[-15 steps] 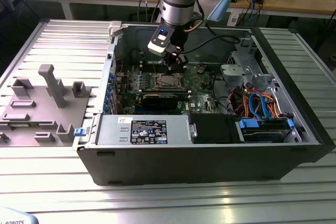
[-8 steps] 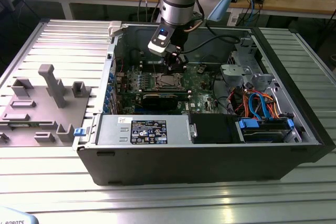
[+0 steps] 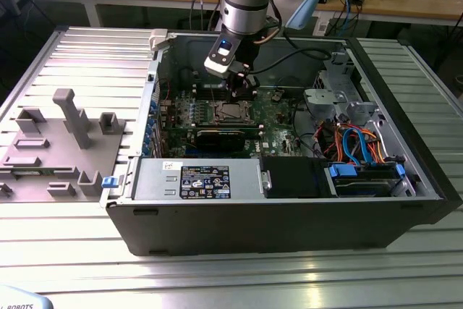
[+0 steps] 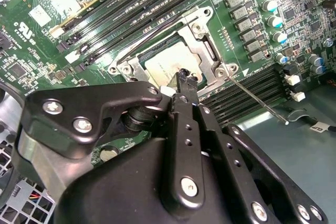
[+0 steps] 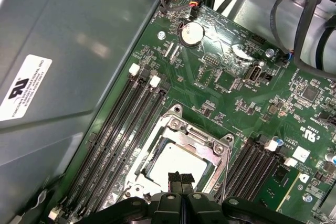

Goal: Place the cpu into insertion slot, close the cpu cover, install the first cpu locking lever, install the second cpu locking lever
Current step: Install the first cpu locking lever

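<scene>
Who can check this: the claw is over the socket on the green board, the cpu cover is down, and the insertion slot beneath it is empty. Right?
Not right. The insertion slot is not empty: the cpu lies in it, showing through the window of the cpu cover, as the first wrist view shows. The claw is over the socket, the cover down.

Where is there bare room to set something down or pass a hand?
Bare: the ribbed table before the case and on the exterior view's right of it. Crowded: the insertion slot, flanked by memory slots, the claw over it.
</scene>
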